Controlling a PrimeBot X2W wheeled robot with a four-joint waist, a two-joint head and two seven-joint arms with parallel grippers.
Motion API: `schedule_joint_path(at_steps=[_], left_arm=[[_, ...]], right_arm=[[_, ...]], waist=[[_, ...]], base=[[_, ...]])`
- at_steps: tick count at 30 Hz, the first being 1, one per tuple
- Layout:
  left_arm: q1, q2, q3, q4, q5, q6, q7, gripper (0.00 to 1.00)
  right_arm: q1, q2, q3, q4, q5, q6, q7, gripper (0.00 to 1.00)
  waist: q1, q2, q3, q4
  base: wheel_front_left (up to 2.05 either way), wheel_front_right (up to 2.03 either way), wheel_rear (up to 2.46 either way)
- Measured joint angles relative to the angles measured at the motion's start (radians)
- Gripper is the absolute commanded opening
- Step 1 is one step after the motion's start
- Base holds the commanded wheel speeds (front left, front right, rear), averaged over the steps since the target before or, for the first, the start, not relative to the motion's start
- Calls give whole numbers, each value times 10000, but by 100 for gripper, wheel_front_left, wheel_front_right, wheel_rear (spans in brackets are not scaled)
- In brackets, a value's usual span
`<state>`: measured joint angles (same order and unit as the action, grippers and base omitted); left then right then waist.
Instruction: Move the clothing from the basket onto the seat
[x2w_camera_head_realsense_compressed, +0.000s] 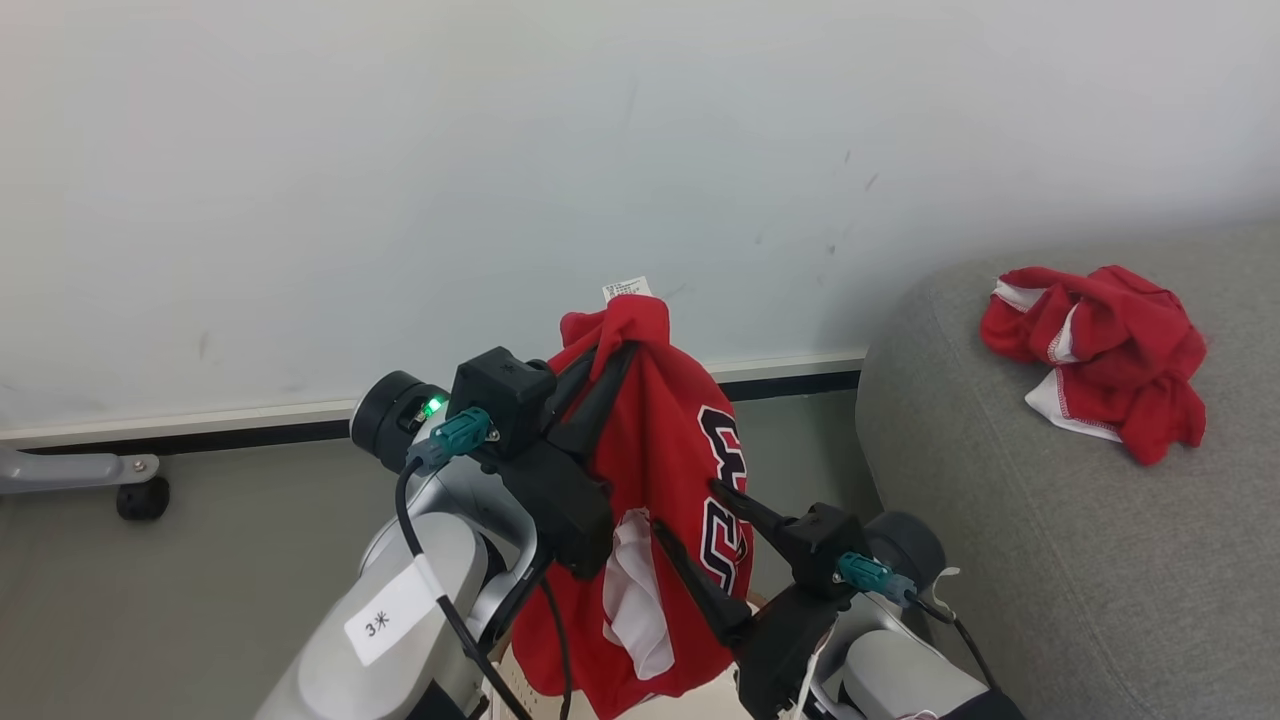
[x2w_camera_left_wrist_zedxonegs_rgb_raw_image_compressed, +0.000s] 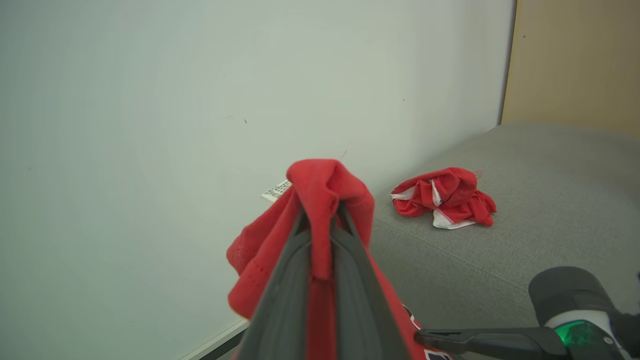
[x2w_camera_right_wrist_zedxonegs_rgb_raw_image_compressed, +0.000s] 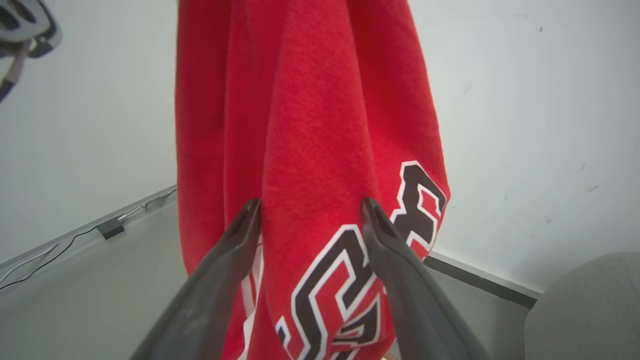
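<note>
1. Nearest the head camera, the left gripper (x2w_camera_head_realsense_compressed: 612, 355) is clamped on the top of a red jersey (x2w_camera_head_realsense_compressed: 660, 430). Its two fingers are pinched together with cloth bunched over their tips, and a white label (x2w_camera_head_realsense_compressed: 627, 290) sticks up from the bunch.
2. The jersey hangs free from that grip, with dark lettering edged in white on one side and white lining showing low down.
3. The right gripper (x2w_camera_head_realsense_compressed: 690, 508) has its fingers wide apart on either side of a hanging fold and holds nothing. Whether they brush the cloth I cannot tell.
4. Below the hem is a cream, perforated sliver that is probably the basket (x2w_camera_head_realsense_compressed: 508, 680). The arms and the jersey cover nearly all of it, so whether more clothing lies inside cannot be made out.
5. Further off to the right is the grey seat (x2w_camera_head_realsense_compressed: 1000, 500), well apart from the hanging jersey and cut off by the picture's edges.
6. On that cushion lies a crumpled red garment (x2w_camera_head_realsense_compressed: 1100, 350) with white trim, so one piece looks delivered.
7. By my reading the task is partway done. The held jersey is lifted but not yet over the seat, and it must be carried across and let go.
8. Farthest back is a pale wall (x2w_camera_head_realsense_compressed: 500, 150). At its foot on the left a grey leg with a black caster (x2w_camera_head_realsense_compressed: 142, 497) is cut off by the frame, and what it belongs to is unclear.
</note>
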<state>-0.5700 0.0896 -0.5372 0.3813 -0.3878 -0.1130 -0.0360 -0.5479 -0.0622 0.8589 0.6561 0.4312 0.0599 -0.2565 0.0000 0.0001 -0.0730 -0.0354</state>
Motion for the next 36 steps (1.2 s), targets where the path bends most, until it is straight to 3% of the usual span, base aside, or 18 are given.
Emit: schedule_joint_path(at_steps=[6, 13, 14, 15, 16, 26, 27, 28, 31, 32, 33, 36], left_arm=[[57, -6, -38, -284, -186, 44, 169, 0], [147, -27, -140, -662, -270, 77, 341, 0], [201, -40, -146, -706, -307, 77, 343, 0], [238, -46, -163, -731, -336, 77, 368, 0], [255, -46, -171, -752, -336, 77, 435, 0], [726, 132, 8, -988, -445, 255, 518, 0], [768, 153, 52, -1009, -481, 255, 518, 4], [821, 174, 82, -1030, -510, 261, 518, 23], [953, 270, 178, -1104, -520, 351, 499, 59], [1015, 303, 224, -1129, -527, 355, 449, 75], [1077, 343, 263, -1145, -529, 376, 428, 100], [1262, 397, 380, -1246, -587, 439, 324, 100]], right_arm=[[-19, 2, -15, 568, -2, -219, 0, 100], [-286, 2, 293, 1041, 105, -219, 0, 100], [-345, 2, 330, 1080, 123, -219, 0, 49], [-394, 2, 339, 1101, 173, -251, 0, 29], [-424, 0, 349, 1129, 234, -259, 0, 0], [-634, 4, 305, 1281, 679, -337, 0, 0], [-660, 4, 249, 1310, 709, -347, 0, 0], [-731, 4, 171, 1352, 721, -347, 0, 0], [-1006, 4, -155, 1496, 755, -349, 0, 0], [-1064, 4, -247, 1519, 777, -349, 0, 0], [-1111, -10, -336, 1538, 780, -351, 0, 0], [-1267, -144, -556, 1534, 790, -401, 0, 0]], waist=[[0, 0, -47, -9], [0, 0, -42, 61], [0, 0, -35, 78], [0, 0, -27, 94], [0, 0, -18, 110], [0, 0, 78, 40], [0, 0, 88, 1], [0, 0, 97, -43], [0, 0, 124, -201], [0, 0, 133, -260], [0, 0, 141, -323], [0, 0, 168, -535]], base=[[0, 0, 0], [0, 0, 0], [0, 0, 0], [0, 0, 0], [0, 0, 0], [0, 0, 0], [0, 0, 0], [0, 0, 0], [0, 0, 0], [0, 0, 0], [0, 0, 0], [0, 0, 0]])
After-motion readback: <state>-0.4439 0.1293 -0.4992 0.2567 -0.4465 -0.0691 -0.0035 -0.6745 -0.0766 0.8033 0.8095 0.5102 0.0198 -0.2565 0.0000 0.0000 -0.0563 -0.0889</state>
